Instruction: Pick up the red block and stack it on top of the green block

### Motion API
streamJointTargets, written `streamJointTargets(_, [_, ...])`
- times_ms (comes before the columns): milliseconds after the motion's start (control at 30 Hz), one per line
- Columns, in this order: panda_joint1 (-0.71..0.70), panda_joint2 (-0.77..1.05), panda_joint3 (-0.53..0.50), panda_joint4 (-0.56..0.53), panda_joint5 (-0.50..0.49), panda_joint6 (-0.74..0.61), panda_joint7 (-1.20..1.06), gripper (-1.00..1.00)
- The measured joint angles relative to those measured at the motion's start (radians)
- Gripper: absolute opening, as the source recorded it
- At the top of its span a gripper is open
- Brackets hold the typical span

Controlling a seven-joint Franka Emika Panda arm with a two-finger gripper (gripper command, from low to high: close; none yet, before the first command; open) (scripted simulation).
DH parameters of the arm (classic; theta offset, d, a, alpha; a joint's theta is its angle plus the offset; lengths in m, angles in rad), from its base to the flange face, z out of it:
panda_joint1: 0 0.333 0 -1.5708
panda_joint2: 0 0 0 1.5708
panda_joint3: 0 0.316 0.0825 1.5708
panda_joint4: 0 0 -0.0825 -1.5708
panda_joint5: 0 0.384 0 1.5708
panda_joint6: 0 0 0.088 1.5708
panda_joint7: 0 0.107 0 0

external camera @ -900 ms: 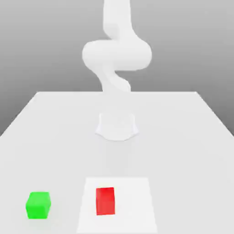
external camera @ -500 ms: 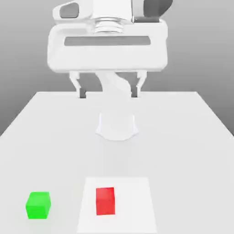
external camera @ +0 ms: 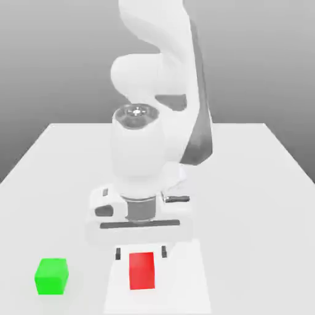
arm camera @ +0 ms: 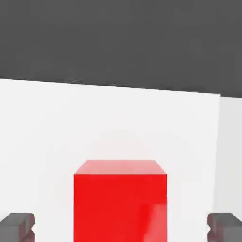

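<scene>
Red block [external camera: 141, 271] is what we are watching; it is sitting on a white, flat, four-sided patch [external camera: 187, 277] near the gripper [external camera: 141, 253], lined up with the space between the fingers [arm camera: 17, 227]. We are seeing the gripper released, its dark tips standing wide apart and holding nothing. The block is showing smooth, plain faces and straight edges. Well apart from the gripper, toward the exterior view's left, a boxy green block [external camera: 51, 276] is resting on the pale, smooth tabletop [external camera: 246, 203].
</scene>
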Motion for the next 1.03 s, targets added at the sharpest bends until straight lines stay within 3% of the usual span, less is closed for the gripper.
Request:
streamJointTargets(33, [-0.004, 0.022, 0.005, 0.003, 0.004, 0.019, -0.004, -1.00])
streamJointTargets(267, [-0.005, 0.021, 0.006, 0.003, 0.001, 0.017, -0.001, -1.00])
streamJointTargets(467, [-0.004, -0.159, -0.021, -0.017, -0.039, -0.142, 0.018, -1.00])
streamJointTargets(733, [-0.210, -0.170, -0.159, 0.120, -0.017, -0.293, -0.215, -1.00])
streamJointTargets(900, [-0.253, -0.027, -0.137, 0.146, 0.057, -0.181, -0.298, -1.00])
streamJointTargets(933, [-0.258, -0.003, -0.131, 0.148, 0.068, -0.159, -0.306, 1.00])
streamJointTargets(1033, [-0.258, -0.003, -0.131, 0.148, 0.068, -0.159, -0.306, 1.00])
